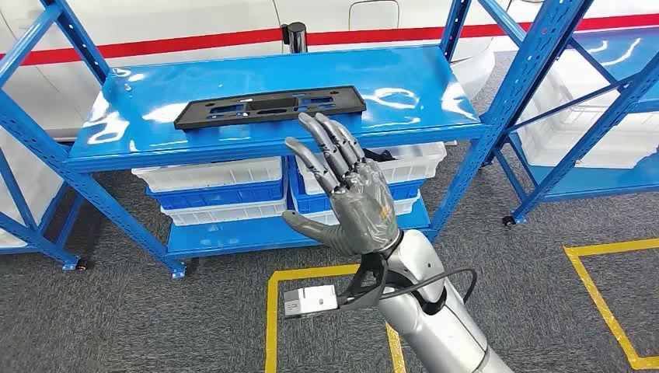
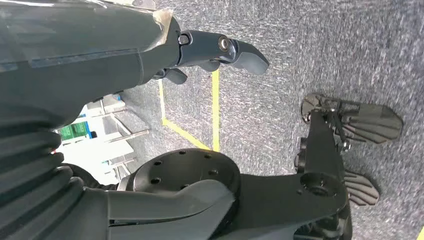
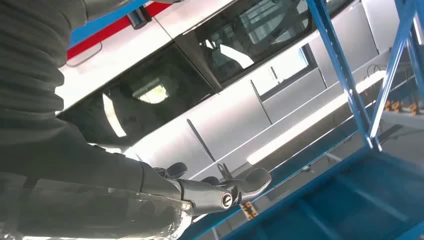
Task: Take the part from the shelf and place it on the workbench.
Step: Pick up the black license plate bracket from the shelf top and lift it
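A flat black rectangular part (image 1: 270, 106) with cut-outs lies on the top board of the blue shelf (image 1: 155, 136). My right hand (image 1: 346, 190) is raised in front of the shelf's front edge, just below and to the right of the part, palm turned away, fingers spread, holding nothing. In the right wrist view that hand (image 3: 220, 192) shows its thumb and fingers apart. My left hand (image 2: 220, 50) hangs over the grey carpet, its thumb extended and nothing in it.
White and blue bins (image 1: 210, 186) are stacked on the shelf's lower board. A second blue shelf (image 1: 591, 116) stands at the right. Yellow floor lines (image 1: 598, 295) mark the carpet. A white vehicle behind a red barrier belt stands behind the shelves.
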### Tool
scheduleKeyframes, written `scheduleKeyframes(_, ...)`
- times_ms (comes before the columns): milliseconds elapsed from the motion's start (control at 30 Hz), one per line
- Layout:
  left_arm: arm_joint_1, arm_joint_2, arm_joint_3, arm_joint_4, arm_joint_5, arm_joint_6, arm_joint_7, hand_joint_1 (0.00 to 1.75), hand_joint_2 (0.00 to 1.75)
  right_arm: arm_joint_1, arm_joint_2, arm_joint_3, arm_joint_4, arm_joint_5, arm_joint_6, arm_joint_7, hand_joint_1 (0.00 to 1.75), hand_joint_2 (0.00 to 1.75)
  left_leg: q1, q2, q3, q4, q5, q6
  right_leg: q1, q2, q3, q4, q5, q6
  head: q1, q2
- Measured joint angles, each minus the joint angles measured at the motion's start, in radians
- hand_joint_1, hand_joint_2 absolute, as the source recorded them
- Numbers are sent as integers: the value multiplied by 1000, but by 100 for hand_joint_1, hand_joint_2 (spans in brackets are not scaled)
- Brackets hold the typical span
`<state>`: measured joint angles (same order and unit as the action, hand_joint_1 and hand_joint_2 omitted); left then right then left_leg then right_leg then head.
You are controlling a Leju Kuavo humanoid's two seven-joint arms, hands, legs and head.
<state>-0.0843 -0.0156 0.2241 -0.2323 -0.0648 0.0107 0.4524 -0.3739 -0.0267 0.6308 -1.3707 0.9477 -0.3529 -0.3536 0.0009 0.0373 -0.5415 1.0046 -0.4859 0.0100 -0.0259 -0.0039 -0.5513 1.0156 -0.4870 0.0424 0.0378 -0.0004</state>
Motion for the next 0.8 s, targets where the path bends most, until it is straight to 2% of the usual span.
scheduleKeyframes(500, -12, -11, -1, 0, -7, 29, 0, 0, 0, -106, 0, 133, 165, 166, -23, 56, 0, 175, 0, 0, 0, 0, 0, 0, 0, 0, 0, 0, 0, 0, 0, 0)
scheduleKeyframes(800, -17, -13, -1, 0, -9, 30, 0, 0, 0, -121, 0, 171, 208, 182, -24, 66, 0, 175, 0, 0, 0, 0, 0, 0, 0, 0, 0, 0, 0, 0, 0, 0)
